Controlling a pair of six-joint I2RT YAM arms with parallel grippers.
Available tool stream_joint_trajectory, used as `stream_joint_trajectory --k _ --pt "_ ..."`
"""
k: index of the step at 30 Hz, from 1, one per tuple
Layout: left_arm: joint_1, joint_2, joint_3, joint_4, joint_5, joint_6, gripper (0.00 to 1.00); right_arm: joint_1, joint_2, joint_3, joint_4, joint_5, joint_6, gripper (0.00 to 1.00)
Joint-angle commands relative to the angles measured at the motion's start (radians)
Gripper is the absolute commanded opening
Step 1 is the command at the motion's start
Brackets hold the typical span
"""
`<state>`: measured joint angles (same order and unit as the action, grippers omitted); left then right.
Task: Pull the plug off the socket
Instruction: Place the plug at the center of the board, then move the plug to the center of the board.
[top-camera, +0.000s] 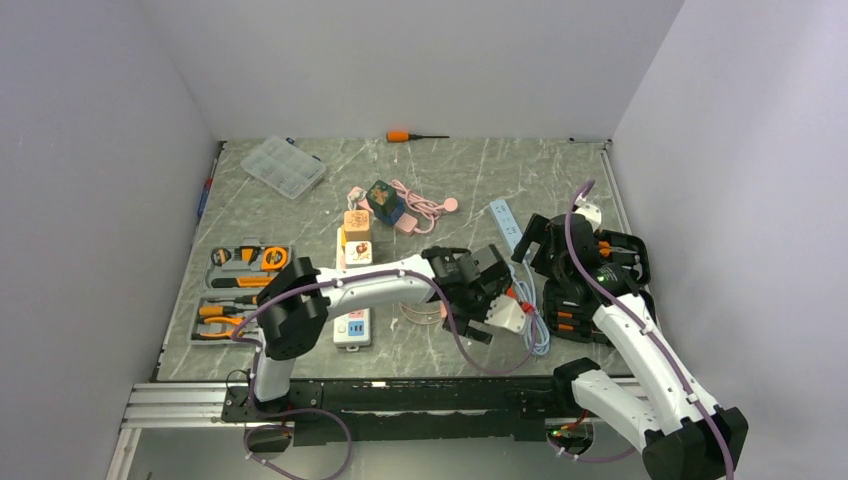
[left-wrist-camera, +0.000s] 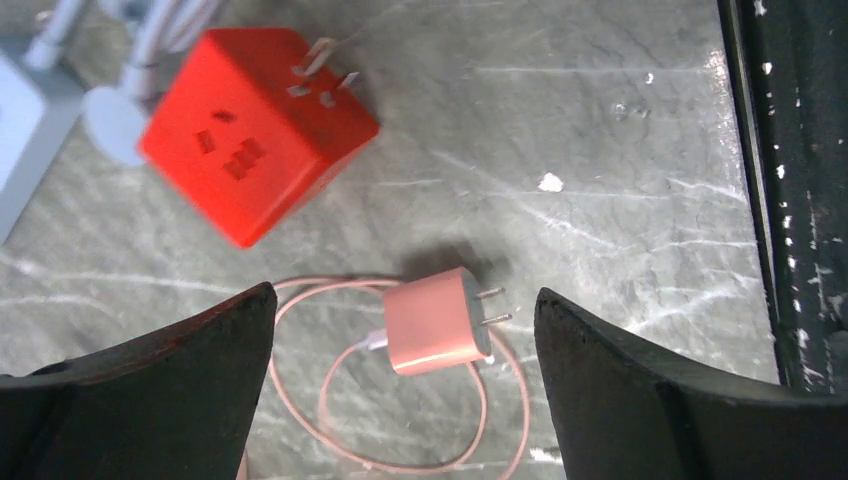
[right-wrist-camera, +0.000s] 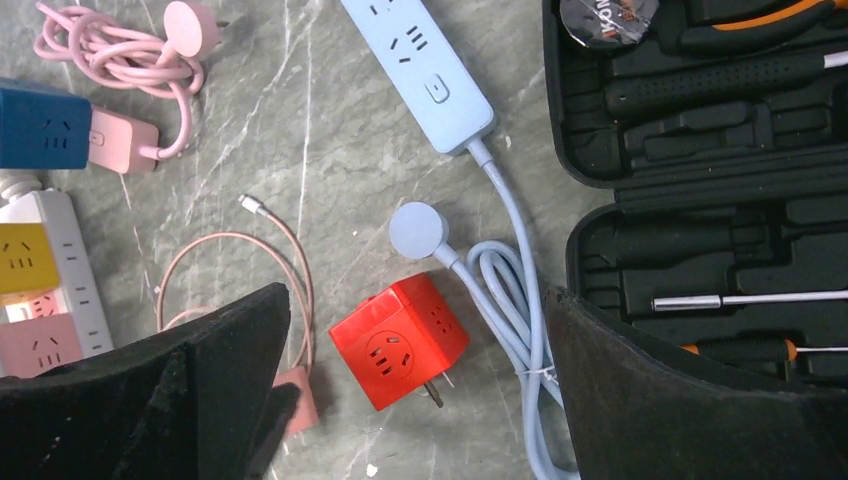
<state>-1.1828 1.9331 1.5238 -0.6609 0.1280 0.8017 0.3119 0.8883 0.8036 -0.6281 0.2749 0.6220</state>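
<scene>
White socket strip (right-wrist-camera: 45, 275), pastel panels, lying flat; pink plug (left-wrist-camera: 435, 320) apart, prongs bare.

The grey marbled table (top-camera: 450, 170) carries the socket (top-camera: 352, 328). To the socket's left lies an open tool kit (top-camera: 245, 262). To its right lie a pink charger (left-wrist-camera: 435, 322), a red cube adapter (right-wrist-camera: 400, 340), a blue power strip (right-wrist-camera: 420, 70) and a black tool case (right-wrist-camera: 700, 150).

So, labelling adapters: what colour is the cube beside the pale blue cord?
Red cube; clearest from right wrist.
</scene>
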Motion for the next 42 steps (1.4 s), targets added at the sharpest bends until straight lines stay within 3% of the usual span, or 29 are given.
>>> stream_joint_trajectory --k 1,5,10,15,19,21,23,26,28,36,42 --pt "0.072 -0.057 0.211 -0.226 0.063 -0.107 0.99 -0.005 -0.009 -0.003 0.055 -0.040 -0.040 1.00" --pt "0.159 -0.097 0.396 -0.548 0.192 -0.101 0.99 -0.005 0.004 -0.009 0.090 -0.081 -0.063 1.00" --pt "0.316 -0.235 0.497 -0.725 0.305 -0.124 0.99 0.002 0.029 0.010 0.139 -0.167 -0.104 1.00" --pt "0.533 -0.346 0.560 -0.719 0.264 -0.216 0.99 0.149 0.084 0.013 0.233 -0.205 -0.124 1.00" --pt "0.706 -0.440 0.420 -0.639 0.277 -0.290 0.99 0.341 0.238 0.060 0.308 -0.191 -0.156 0.97" --pt "0.783 -0.469 0.372 -0.621 0.280 -0.328 0.99 0.410 0.332 0.103 0.337 -0.202 -0.179 0.90" --pt "0.880 -0.483 0.343 -0.602 0.267 -0.374 0.99 0.470 0.427 0.147 0.361 -0.214 -0.199 0.75" --pt "0.991 -0.488 0.299 -0.573 0.252 -0.430 0.99 0.520 0.547 0.196 0.394 -0.255 -0.229 0.30" --pt "1.039 -0.488 0.260 -0.548 0.227 -0.458 0.99 0.548 0.621 0.216 0.414 -0.267 -0.245 0.16" --pt "1.058 -0.558 0.065 -0.419 0.198 -0.490 0.99 0.589 0.816 0.203 0.397 -0.289 -0.202 0.03" --pt "1.058 -0.544 0.051 -0.433 0.194 -0.484 0.99 0.586 0.746 0.042 0.383 -0.128 -0.064 0.08"
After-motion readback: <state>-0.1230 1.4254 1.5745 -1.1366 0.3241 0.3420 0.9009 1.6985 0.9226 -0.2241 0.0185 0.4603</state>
